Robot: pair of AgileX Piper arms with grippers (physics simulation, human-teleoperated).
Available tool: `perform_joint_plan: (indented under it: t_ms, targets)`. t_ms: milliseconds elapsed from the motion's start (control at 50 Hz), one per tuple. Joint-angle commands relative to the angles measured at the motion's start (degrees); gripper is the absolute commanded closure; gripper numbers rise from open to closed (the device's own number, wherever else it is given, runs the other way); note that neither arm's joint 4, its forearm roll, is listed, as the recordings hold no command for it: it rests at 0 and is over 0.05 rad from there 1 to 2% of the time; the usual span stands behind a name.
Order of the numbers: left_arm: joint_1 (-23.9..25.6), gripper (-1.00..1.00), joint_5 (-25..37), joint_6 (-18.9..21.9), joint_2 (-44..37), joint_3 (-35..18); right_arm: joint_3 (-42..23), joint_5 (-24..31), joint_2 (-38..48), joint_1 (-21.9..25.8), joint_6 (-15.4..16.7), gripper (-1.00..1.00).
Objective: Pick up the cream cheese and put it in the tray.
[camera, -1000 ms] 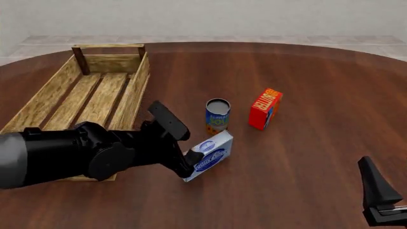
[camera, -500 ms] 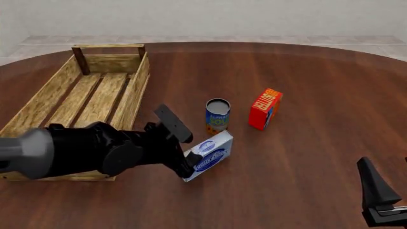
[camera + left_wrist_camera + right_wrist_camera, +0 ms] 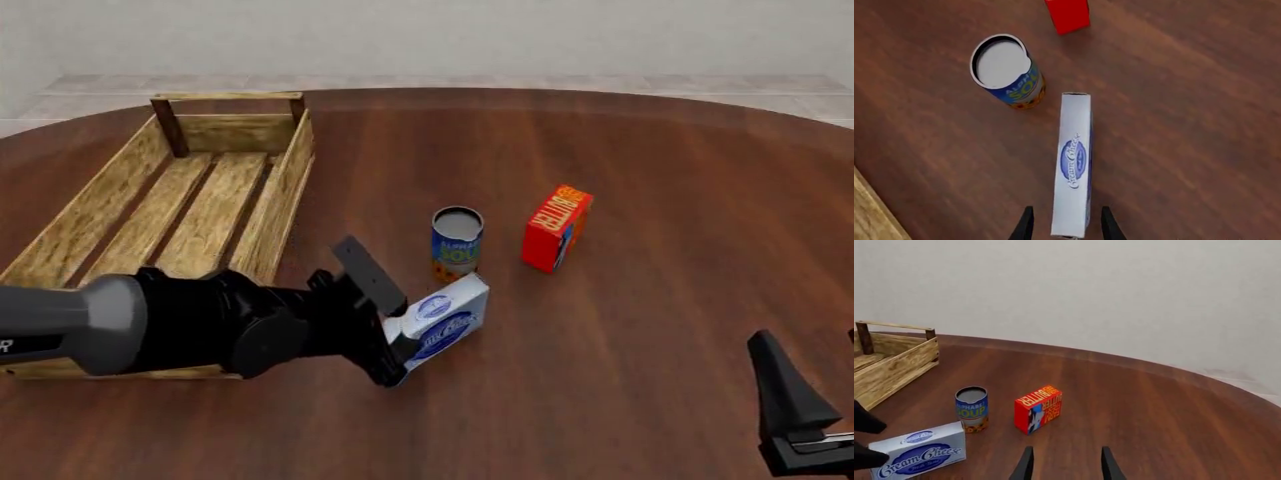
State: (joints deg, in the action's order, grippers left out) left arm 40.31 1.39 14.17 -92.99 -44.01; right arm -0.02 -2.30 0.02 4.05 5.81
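The cream cheese stands on its long edge on the desk, its white face with the blue oval logo turned toward the camera side, just in front of the blue-yellow can and close to it. It sits outside the tray, which lies well to the left on the desk. The carton's place and pose match those of a second ago.

The left gripper has its near end of the carton between its fingers. In the left wrist view the two dark fingertips flank the carton's narrow top edge on either side, with thin gaps of desk visible between each tip and the box, so the fingers are spread and not pressing on it. Compared with a second ago, the left arm has shifted: its dark body now lies lower and farther right in the front view, uncovering more of the tray's near slats, and the fingers reach a little farther along the carton's left end.

The red-orange butter box stands upright to the right of the can, apart from it.

The right gripper hangs low at the front view's right corner, well away from everything, its fingers parted with nothing between them, unchanged from before.
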Motion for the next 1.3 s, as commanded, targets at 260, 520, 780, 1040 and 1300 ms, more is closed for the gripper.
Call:
perform_joint_plan:
  t_ms: [260,520,780,1040,1300]
  targets:
    - [-0.7,-1.00,-1.0,1.4,-3.1,0.1,0.0,0.3,0.0,0.2,-0.2,-1.00]
    - [-0.6,-1.00,-2.1,1.7,-4.6,0.7,0.0,0.3,0.0,0.3,-0.1,-1.00]
    - [-1.3,-1.00,-2.6,1.7,-6.0,0.3,0.0,0.5,0.0,0.3,-0.2,-1.00]
    - [-0.9,-1.00,-3.5,2.0,-6.2,0.6,0.0,0.5,0.0,0.3,-0.1,-1.00]
    - [-0.9,1.00,-4.7,3.3,-6.3,1.4,0.0,0.6,0.0,0.4,0.2,-1.00]
